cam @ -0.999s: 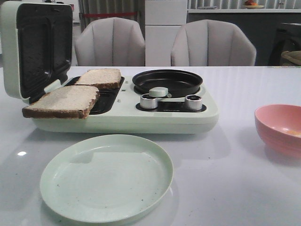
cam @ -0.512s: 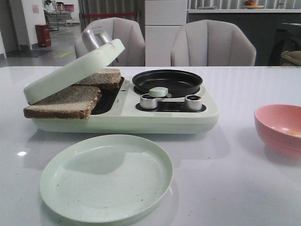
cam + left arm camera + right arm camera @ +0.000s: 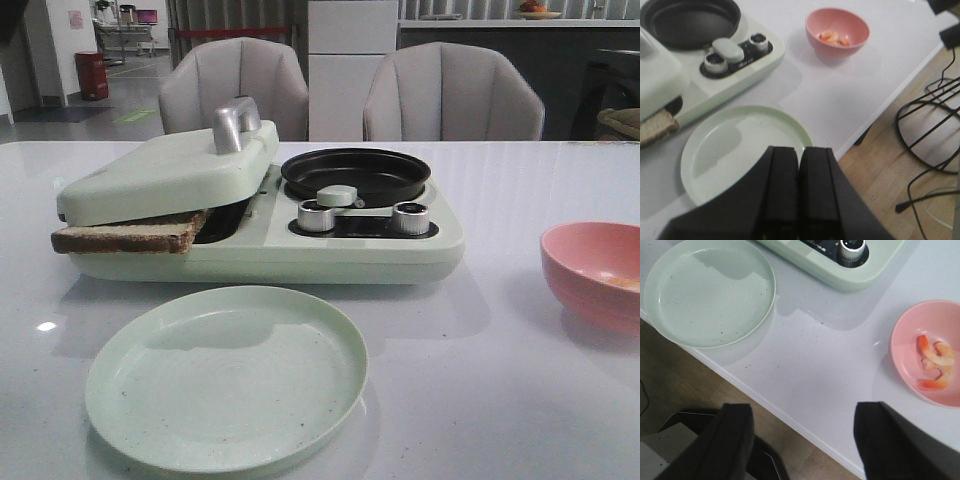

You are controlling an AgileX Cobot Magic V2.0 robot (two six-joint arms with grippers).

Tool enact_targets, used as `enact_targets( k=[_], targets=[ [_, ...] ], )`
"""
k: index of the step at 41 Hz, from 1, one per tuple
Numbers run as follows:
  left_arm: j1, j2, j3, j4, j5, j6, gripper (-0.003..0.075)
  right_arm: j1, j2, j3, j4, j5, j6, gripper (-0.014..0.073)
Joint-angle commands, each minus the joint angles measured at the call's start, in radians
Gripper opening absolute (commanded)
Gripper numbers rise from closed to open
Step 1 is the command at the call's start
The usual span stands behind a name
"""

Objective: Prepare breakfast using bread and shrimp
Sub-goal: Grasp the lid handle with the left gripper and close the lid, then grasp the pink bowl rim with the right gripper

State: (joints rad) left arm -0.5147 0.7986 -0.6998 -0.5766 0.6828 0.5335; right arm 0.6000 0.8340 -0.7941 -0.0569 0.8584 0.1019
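While my arms hang off the near edge: nothing of mine touches the breakfast things.
Left gripper (image 3: 799, 190): fingers pressed together, nothing between them, above the near rim of the plate.
Right gripper (image 3: 802, 440): fingers spread wide, holding nothing, out past the edge of the surface with floor showing below.
Bread (image 3: 130, 233): one slice sticks out from under the lowered lid at the maker's left front corner, its dark crust overhanging the base; a second slice I cannot see.
Lid (image 3: 165, 175): pale green, resting tilted on the bread, not fully shut, metal handle (image 3: 233, 125) on top; it covers the sandwich bay and stands between me and the bread.
Breakfast maker (image 3: 350, 250): pale green, at the middle of the white surface (image 3: 480, 380), with a black round pan (image 3: 356, 172) on its right half and two silver knobs (image 3: 410, 217) in front of the pan.
Shrimp (image 3: 935, 365): a few orange and pale curled pieces lying in the pink bowl (image 3: 910, 347), well apart from the maker, on the right.
Plate: pale green, round, just in front of the maker, on the direct line from me to it.
Behind the surface: two grey chairs (image 3: 455, 95).
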Motion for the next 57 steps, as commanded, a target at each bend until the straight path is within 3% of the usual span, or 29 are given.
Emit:
enact_targets(
  k=[1, 5, 22, 27, 33, 42, 49, 57],
  targets=[
    [-0.015, -0.048, -0.004, 0.265, -0.031, -0.279, 0.0103, -0.001, -0.009, -0.027, -0.015, -0.056, 0.001, 0.0526],
    [-0.012, -0.084, -0.004, 0.431, -0.004, -0.436, 0.0102, -0.001, -0.009, -0.027, -0.015, -0.056, 0.001, 0.0526],
    [-0.012, -0.181, -0.004, 0.392, 0.039, -0.439, 0.0101, -0.021, 0.023, -0.038, -0.022, -0.129, 0.008, 0.0526],
    [-0.012, -0.181, -0.004, 0.392, 0.039, -0.439, 0.0102, -0.123, 0.095, -0.090, -0.023, -0.024, 0.015, 0.0526],
    [-0.012, -0.181, -0.004, 0.392, 0.044, -0.439, 0.0102, -0.326, 0.191, -0.159, -0.022, 0.074, 0.015, 0.0526],
    [-0.012, -0.181, -0.004, 0.392, 0.051, -0.439, 0.0101, -0.591, 0.328, -0.208, -0.013, 0.072, -0.007, 0.0526],
    [-0.012, -0.181, -0.004, 0.392, 0.051, -0.439, 0.0102, -0.695, 0.450, -0.238, -0.008, 0.028, -0.037, 0.0492],
    [-0.012, -0.181, -0.004, 0.392, 0.051, -0.439, 0.0101, -0.712, 0.588, -0.291, 0.025, 0.000, -0.068, 0.0441]
  ],
)
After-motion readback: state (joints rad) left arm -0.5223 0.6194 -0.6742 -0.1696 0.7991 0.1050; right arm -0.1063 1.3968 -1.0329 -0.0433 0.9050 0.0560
